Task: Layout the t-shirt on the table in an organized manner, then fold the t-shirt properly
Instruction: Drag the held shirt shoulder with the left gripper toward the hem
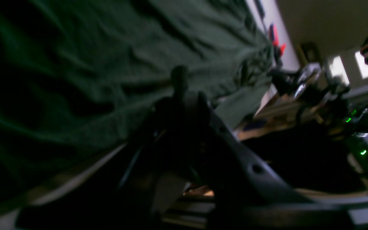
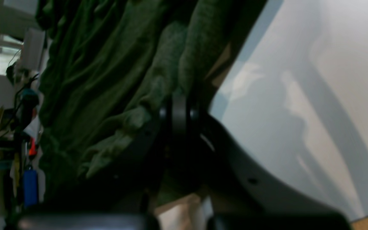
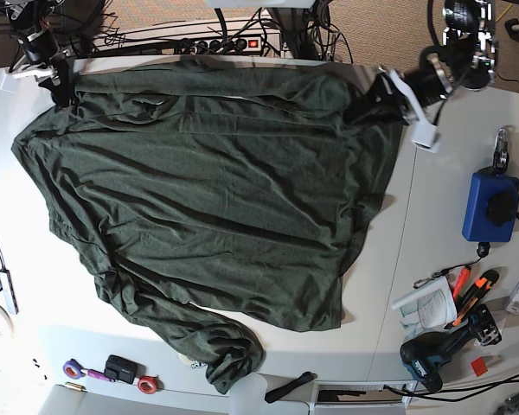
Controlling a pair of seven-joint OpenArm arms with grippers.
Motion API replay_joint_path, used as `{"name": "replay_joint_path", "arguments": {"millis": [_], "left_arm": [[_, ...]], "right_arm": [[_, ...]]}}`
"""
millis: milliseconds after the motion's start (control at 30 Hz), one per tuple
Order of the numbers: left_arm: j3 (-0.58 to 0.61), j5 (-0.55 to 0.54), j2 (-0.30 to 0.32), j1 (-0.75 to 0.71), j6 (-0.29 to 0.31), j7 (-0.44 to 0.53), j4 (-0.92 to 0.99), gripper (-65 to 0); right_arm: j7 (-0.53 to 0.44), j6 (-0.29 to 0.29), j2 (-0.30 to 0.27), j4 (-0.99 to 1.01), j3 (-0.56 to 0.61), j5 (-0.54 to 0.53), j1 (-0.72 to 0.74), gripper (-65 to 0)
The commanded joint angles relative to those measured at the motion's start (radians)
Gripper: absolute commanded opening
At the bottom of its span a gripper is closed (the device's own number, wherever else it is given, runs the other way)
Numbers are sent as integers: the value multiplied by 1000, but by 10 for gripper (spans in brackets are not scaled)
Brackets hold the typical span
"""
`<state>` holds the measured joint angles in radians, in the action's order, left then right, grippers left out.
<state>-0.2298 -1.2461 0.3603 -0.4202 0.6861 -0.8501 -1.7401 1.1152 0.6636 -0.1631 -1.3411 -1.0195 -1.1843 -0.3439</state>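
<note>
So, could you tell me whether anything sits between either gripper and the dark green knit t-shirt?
Nothing visible does. The left gripper and the right gripper are each shut on the dark green knit t-shirt at its far corners on the white table.

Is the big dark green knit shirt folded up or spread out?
Spread out. The big dark green knit shirt lies open and wrinkled across the white table, with no tidy fold; one sleeve bunches at its bottom edge.

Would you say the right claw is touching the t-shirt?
Touching: in the right wrist view, the right claw is shut on bunched green fabric of the t-shirt.
</note>
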Motion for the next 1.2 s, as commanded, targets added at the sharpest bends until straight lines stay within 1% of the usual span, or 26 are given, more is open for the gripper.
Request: {"name": "replay_joint_path", "arguments": {"millis": [0, 100, 300, 500, 633, 800, 867, 967, 1067, 1167], "left_arm": [[-18, -53, 8, 2, 12, 3, -22, -650], [-46, -116, 8, 1, 12, -20, -26, -650], [-56, -237, 8, 2, 12, -60, -31, -650], [-57, -237, 8, 16, 12, -59, -122, -650], [-56, -237, 3, 57, 12, -47, -198, -650], [-54, -85, -21, 123, 12, 66, -214, -650], [-54, -38, -32, 150, 12, 92, -214, -650], [-55, -24, -43, 189, 12, 127, -214, -650], [-55, -24, -62, 238, 12, 130, -214, -650], [-55, -24, -77, 276, 12, 134, -214, -650]], "right_arm": [[0, 35, -17, -21, -8, -43, -5, -650], [28, 35, -17, -39, -23, -82, -5, -650], [41, 35, -26, -82, -100, -84, -6, -650], [44, 35, -77, -85, -126, -84, -5, -650], [43, 35, -83, -85, -125, -84, -5, -650], [36, 35, -84, -85, -125, -84, 15, -650], [36, 35, -83, -85, -125, -82, 42, -650], [36, 35, -84, -85, -125, -66, 93, -650], [32, 35, -84, -85, -118, -6, 135, -650], [12, 35, -83, -85, -78, 51, 147, -650]]}}
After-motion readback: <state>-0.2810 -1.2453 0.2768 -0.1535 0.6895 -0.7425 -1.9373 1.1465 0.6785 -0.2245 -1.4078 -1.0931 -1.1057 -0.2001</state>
